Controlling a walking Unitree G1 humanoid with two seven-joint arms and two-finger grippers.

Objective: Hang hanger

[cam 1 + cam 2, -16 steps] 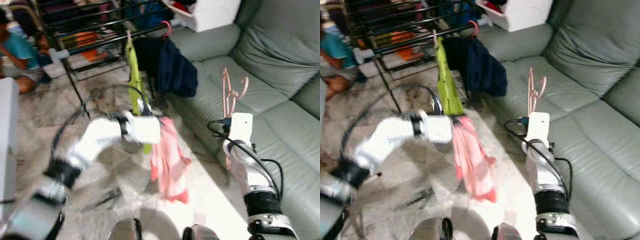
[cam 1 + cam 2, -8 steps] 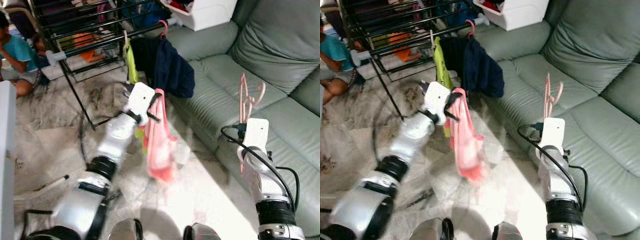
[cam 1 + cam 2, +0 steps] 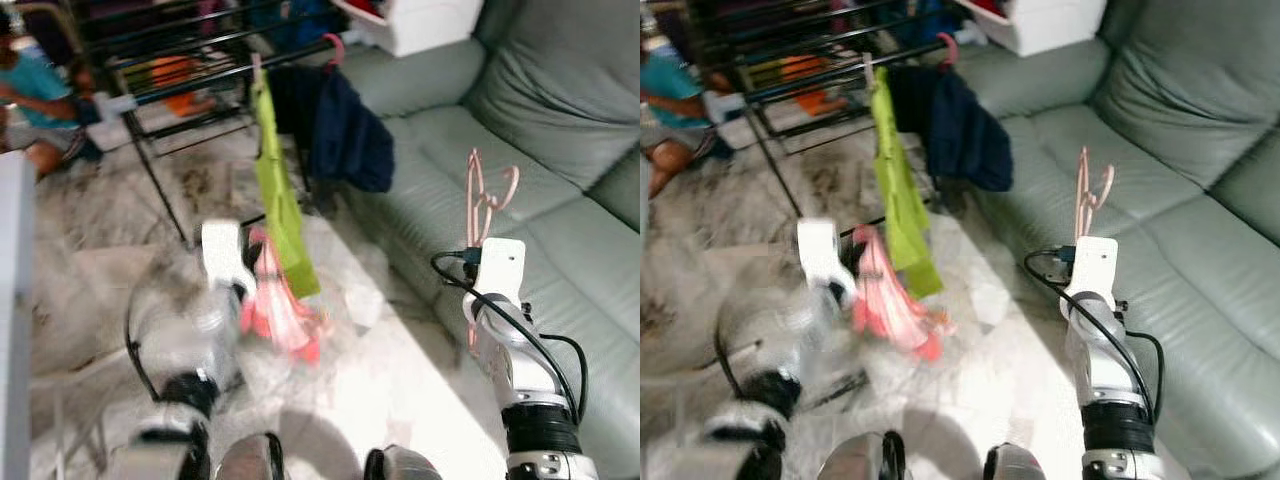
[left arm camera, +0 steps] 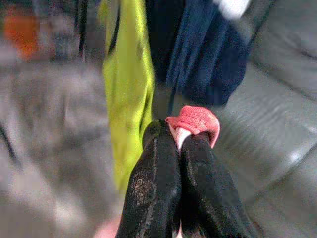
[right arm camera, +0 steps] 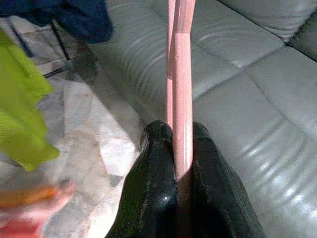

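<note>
At the upper left of the head views a person (image 3: 35,95) in a teal top sits on the floor beside a black drying rack (image 3: 170,75), whose bars run across the top of the frame. Below that, at lower left, the left arm is blurred; its left gripper (image 4: 179,144) is clenched on a pink garment (image 3: 275,305), a fold of the cloth pinched between the two black fingertips in the left wrist view, with the rest of it hanging near the marble floor (image 3: 380,390). Just right of that, in the upper middle, a lime-green garment (image 3: 278,195) hangs from the rack's front bar, and beside it a dark navy garment (image 3: 340,130) hangs on a pink hook. Farther right, a grey-green leather sofa (image 3: 560,120) takes up the right side of the frame, with a white box (image 3: 425,25) at its upper end. In front of the sofa, at centre right, the right gripper (image 5: 179,148) is closed on a pink hanger (image 3: 485,195), squeezing its thin frame between the fingers; the hanger stands upright above the wrist, hook end up, over the sofa seat and well apart from the rack.
</note>
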